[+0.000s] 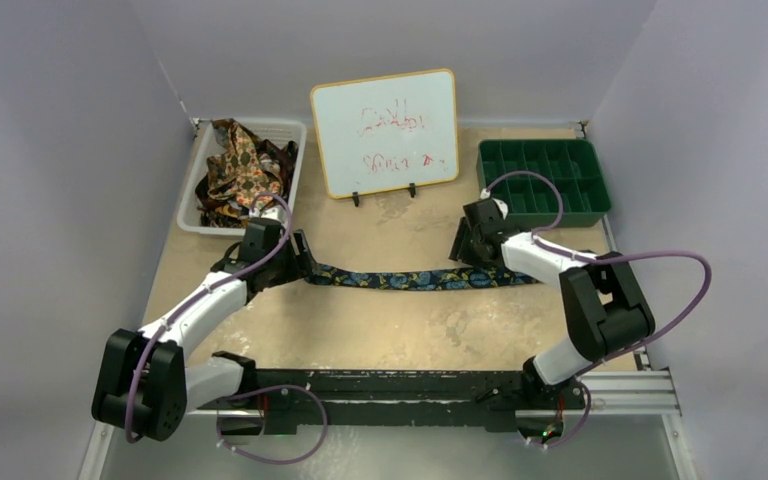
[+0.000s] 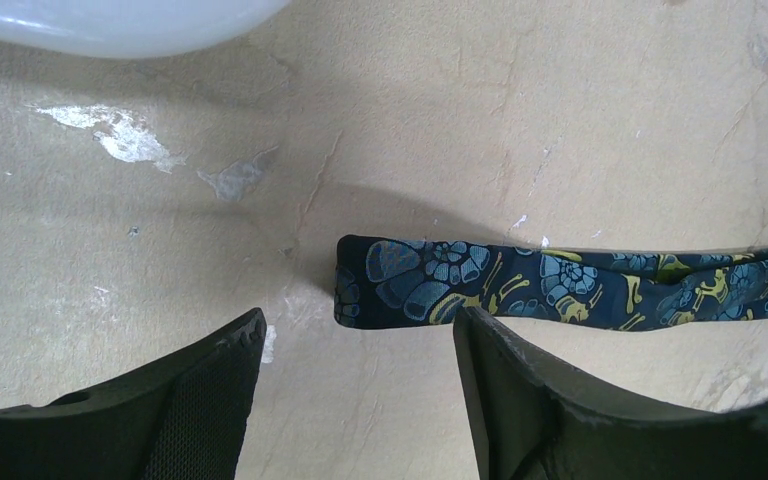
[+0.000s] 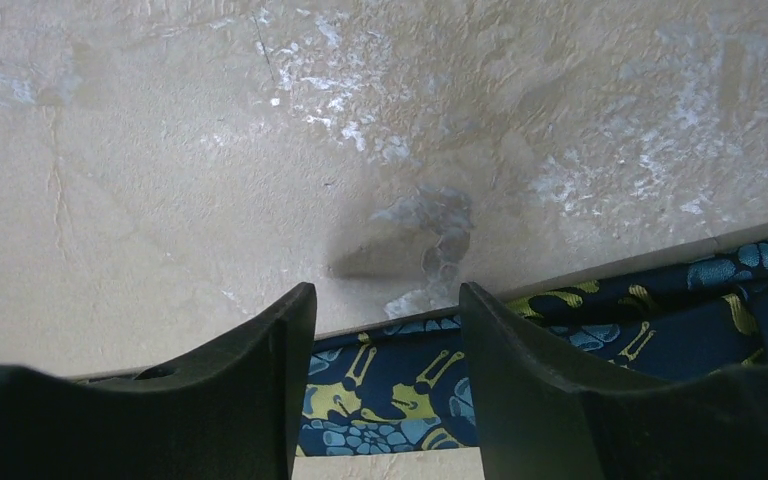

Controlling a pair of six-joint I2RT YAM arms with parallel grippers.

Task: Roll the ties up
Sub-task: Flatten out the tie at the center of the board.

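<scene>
Now your left claw [image 2: 358,335] hangs released over the left end of the navy tie [image 1: 410,279] on the desk [image 1: 380,335]; your right claw [image 3: 387,300], released too, hangs above a stretch right of its middle.

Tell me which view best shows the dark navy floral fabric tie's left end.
Left wrist: the navy tie's end is close and unobstructed. Top external shows it small beside the left gripper; right wrist shows only another stretch.

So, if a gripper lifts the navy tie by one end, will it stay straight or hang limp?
Probably limp: the navy tie lies thin and flat on the table, following its surface. Pushed, such narrow cloth would likely bunch rather than slide whole.
</scene>
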